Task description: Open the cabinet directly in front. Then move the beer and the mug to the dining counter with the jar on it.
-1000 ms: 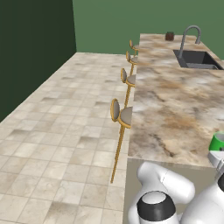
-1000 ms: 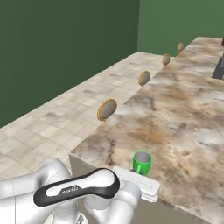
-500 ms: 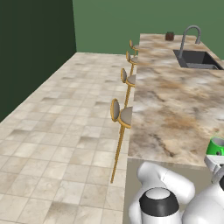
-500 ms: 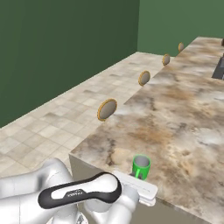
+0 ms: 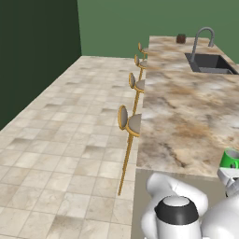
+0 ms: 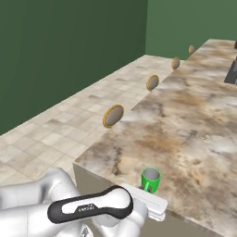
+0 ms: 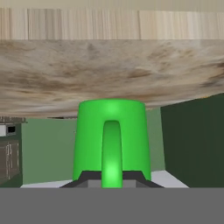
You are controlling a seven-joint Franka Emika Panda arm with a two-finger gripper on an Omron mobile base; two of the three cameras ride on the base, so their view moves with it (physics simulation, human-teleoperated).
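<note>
Green loop-handled mug (image 7: 111, 140) sits clamped in my gripper (image 7: 111, 180); I'd lower it gently onto the mottled marble counter (image 6: 185, 120) below.

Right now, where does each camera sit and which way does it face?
Left base view: behind the arm, left; looks along the dining counter toward the sink; white arm lower right.
Right base view: behind, right; faces the counter's near edge; arm lower left, the mug near the hand.
Hand view: on the hand, rolled upside down; the fingers shut on the mug's handle.
All three share the mug and counter.
</note>
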